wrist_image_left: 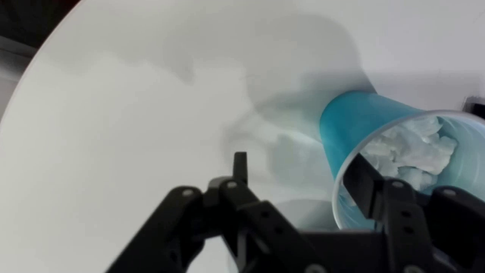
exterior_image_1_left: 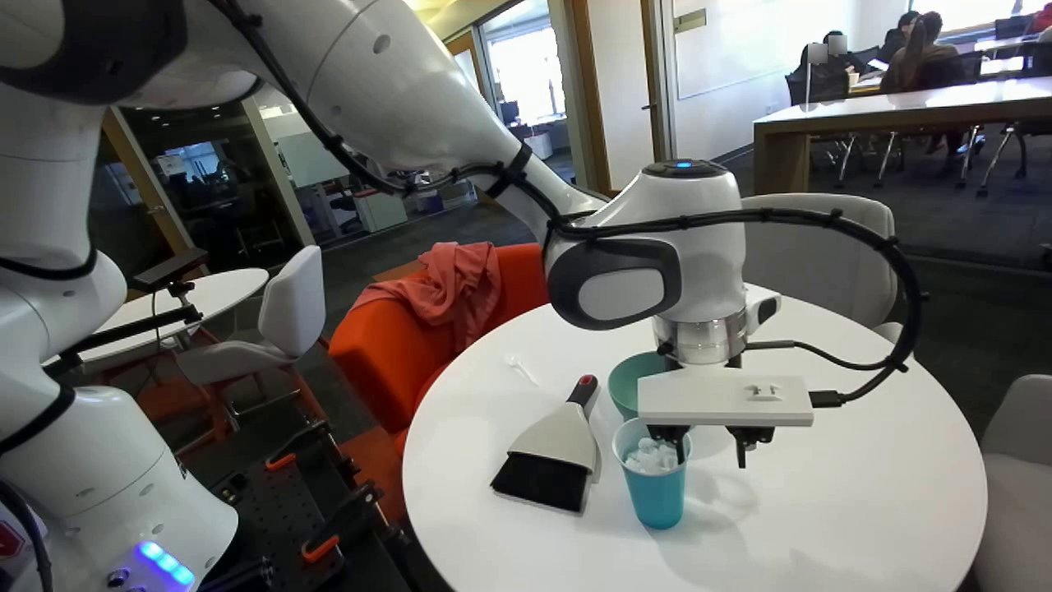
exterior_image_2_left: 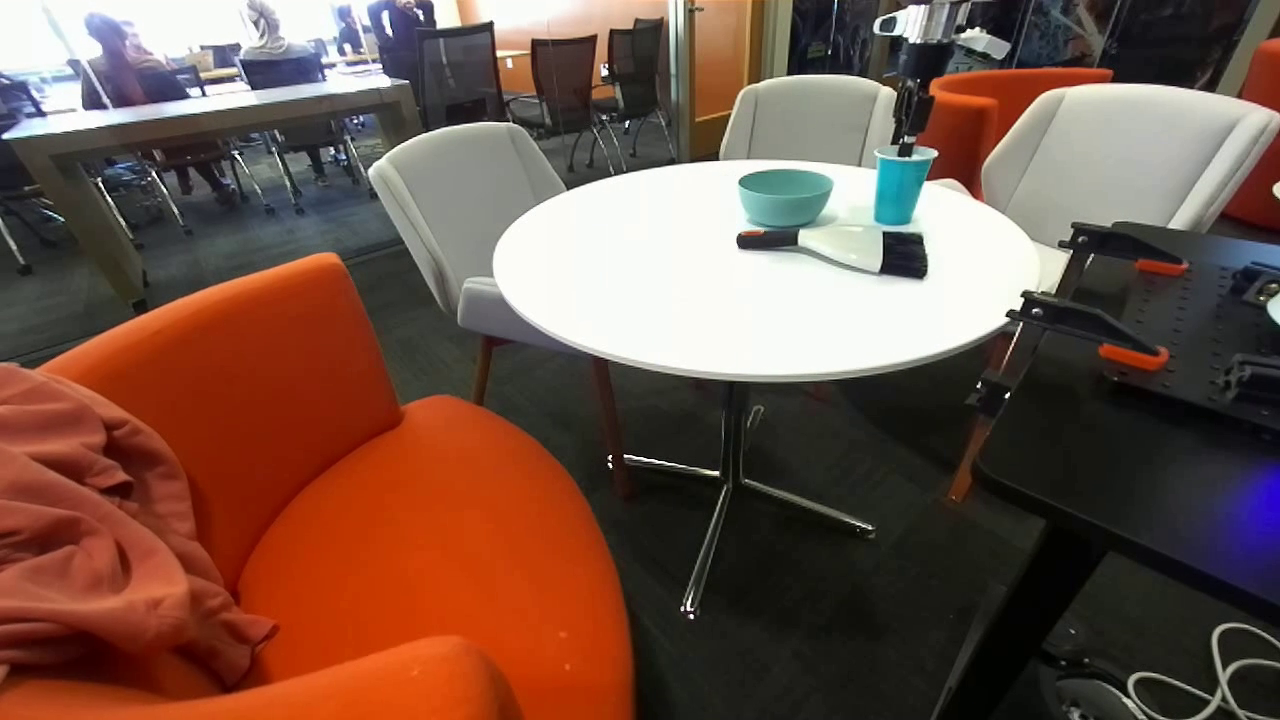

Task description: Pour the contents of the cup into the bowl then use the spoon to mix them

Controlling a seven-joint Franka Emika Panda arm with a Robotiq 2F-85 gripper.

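My gripper (wrist_image_left: 300, 167) is spread in the lower half of the wrist view: one finger dips inside the rim of the cup (wrist_image_left: 352, 117), at the right, and the other stands outside, apart from its wall. I can't tell whether the inner finger touches the plastic. White bits (wrist_image_left: 418, 151) lie in the cup beside that finger. In both exterior views the cup is upright on the table (exterior_image_1_left: 863, 501).

In an exterior view the bowl (exterior_image_2_left: 785, 203) sits upper right in the frame, left of the cup, with the brush (exterior_image_2_left: 840, 246) lying just below both. In an exterior view the spoon (exterior_image_1_left: 519, 367) lies just below the frame's centre, above the brush.
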